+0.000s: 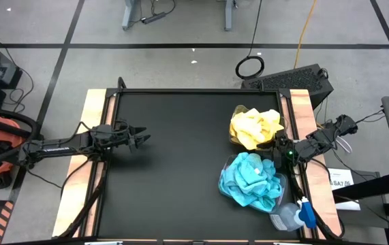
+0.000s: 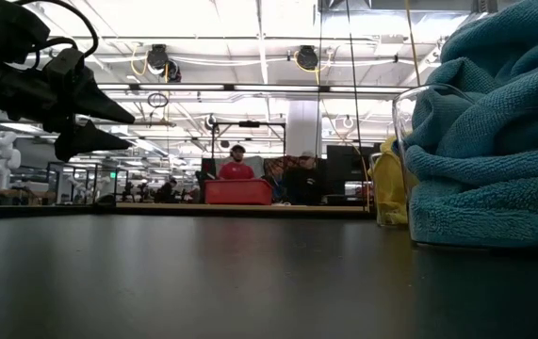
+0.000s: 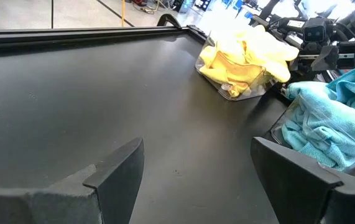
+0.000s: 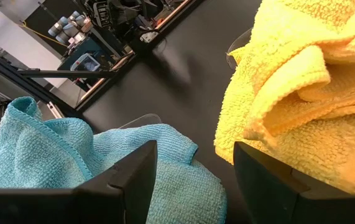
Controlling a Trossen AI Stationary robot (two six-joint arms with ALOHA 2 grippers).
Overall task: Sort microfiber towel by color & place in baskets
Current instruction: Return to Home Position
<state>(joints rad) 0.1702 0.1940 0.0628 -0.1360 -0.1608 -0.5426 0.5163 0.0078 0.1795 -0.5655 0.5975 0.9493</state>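
Note:
Yellow microfiber towels [image 1: 255,127] lie heaped in a clear basket [image 3: 227,90] at the table's right side. Teal microfiber towels [image 1: 252,180] fill a second clear basket [image 2: 405,113] just nearer, spilling over its rim. My right gripper [image 1: 279,146] hovers open at the table's right edge between the two heaps, with yellow cloth [image 4: 301,81] and teal cloth [image 4: 71,155] ahead of its fingers. My left gripper [image 1: 139,139] stands open above the bare left part of the table, holding nothing, and points toward the baskets [image 3: 196,168].
A grey bottle with a blue cap [image 1: 296,214] lies at the near right corner beside the teal basket. A black box-shaped case sits beyond the table's far right corner. The black tabletop [image 1: 174,163] stretches from the left gripper to the baskets.

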